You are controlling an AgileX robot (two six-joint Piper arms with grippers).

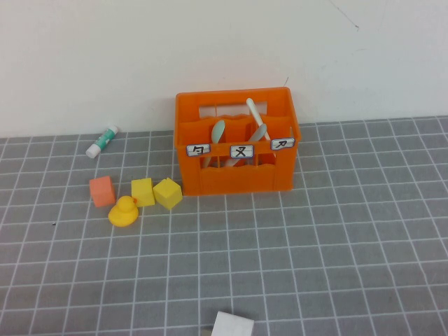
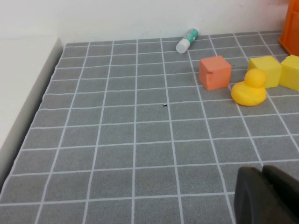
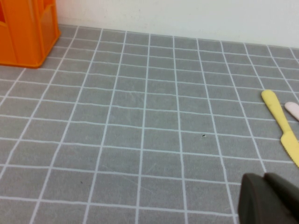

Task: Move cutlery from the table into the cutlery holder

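The orange cutlery holder (image 1: pixel 238 178) stands at the back of the table (image 1: pixel 315 238), with three white labels on its front. Inside it stand a mint-green spoon (image 1: pixel 218 131), a cream-white knife (image 1: pixel 255 115) and a grey fork (image 1: pixel 260 133). The holder's corner shows in the left wrist view (image 2: pixel 290 28) and the right wrist view (image 3: pixel 28 32). My left gripper (image 2: pixel 262 175) is shut and empty above bare table. My right gripper (image 3: pixel 264 179) is shut and empty. A yellow plastic knife (image 3: pixel 280 122) and a pale piece (image 3: pixel 292 110) lie on the table beyond it. Neither gripper shows in the high view.
Left of the holder lie an orange cube (image 1: pixel 102 190), two yellow cubes (image 1: pixel 143 191) (image 1: pixel 168 193), a yellow duck (image 1: pixel 124 211) and a white-green tube (image 1: pixel 103 141). A white block (image 1: pixel 232 325) sits at the near edge. The table's left edge (image 2: pixel 28 126) shows in the left wrist view.
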